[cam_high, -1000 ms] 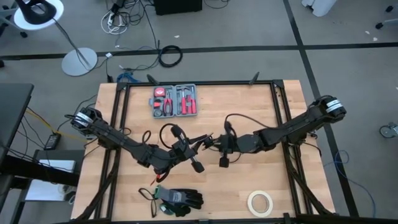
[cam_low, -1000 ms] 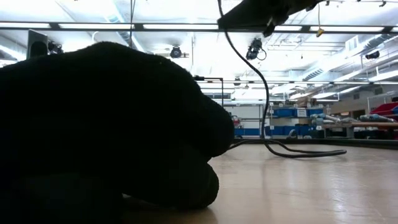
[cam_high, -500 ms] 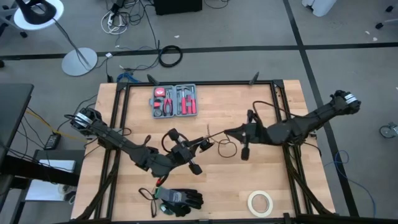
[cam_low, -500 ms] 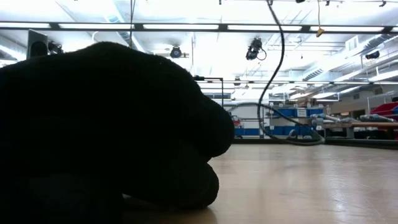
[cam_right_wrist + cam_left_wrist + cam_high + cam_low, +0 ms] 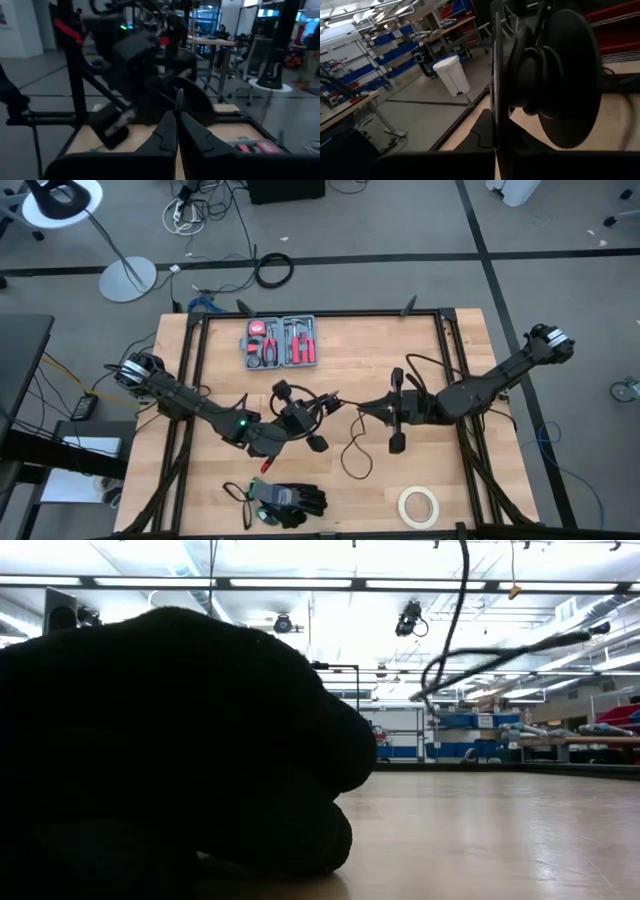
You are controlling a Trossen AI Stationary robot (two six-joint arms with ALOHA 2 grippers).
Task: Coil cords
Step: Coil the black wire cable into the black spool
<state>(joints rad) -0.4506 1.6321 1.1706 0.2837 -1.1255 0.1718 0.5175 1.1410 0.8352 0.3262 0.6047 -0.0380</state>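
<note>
Your two arms are meeting over the middle of the wooden table (image 5: 340,370), seen from above, with a thin black cord (image 5: 352,450) running between them. The left arm is reaching in from the table's left edge, and its left gripper (image 5: 318,408) is sitting near the centre with its fingers pressed together on the rim of a black spool; in the left wrist view that spool with its round discs is filling the frame right at the fingers. The right arm is stretching in from the right edge, and the right gripper (image 5: 368,406) is lying just beside the left one, its fingers (image 5: 165,132) pinched tight on the cord, which is rising between them as a thin strand. From the two grippers a loose loop of the cord is hanging down in the air above the wood. In the low view the cord (image 5: 452,650) is showing as a raised strand with a small loop, held off the tabletop. An open tool case (image 5: 281,342) with red-handled tools is sitting near the back edge. A pair of black gloves (image 5: 290,500) is lying at the front edge, looming as a dark mass in the low view. A roll of tape (image 5: 419,505) is resting at the front right.
</note>
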